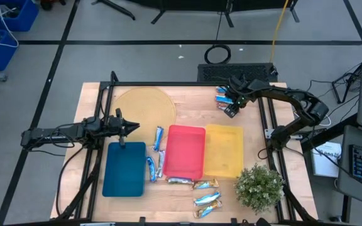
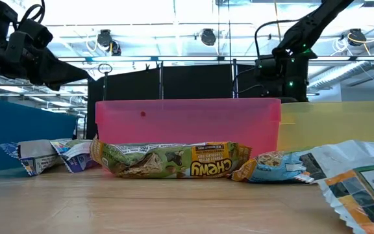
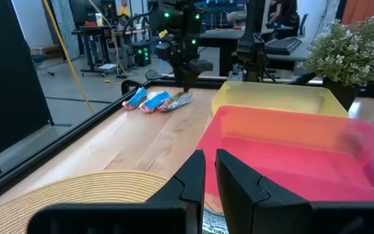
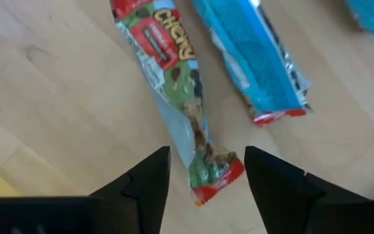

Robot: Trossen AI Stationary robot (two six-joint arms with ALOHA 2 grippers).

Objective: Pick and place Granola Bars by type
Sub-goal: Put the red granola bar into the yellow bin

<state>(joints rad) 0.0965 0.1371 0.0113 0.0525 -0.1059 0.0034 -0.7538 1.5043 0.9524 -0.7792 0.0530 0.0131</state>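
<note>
One Chewy bar (image 4: 186,97) lies half-cropped above right tool (image 4: 206,170).

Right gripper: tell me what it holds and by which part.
Nothing held. The right gripper is open, fingers either side of the end of a green Chewy bar on the table, not closed on it.

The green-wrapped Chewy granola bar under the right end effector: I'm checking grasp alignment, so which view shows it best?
Right wrist view: green-wrapped Chewy granola bar lies between the open right end effector fingers. High view shows it tiny; left wrist distant; low view hides it.

Right gripper (image 4: 206,170) jaws apart, empty
</note>
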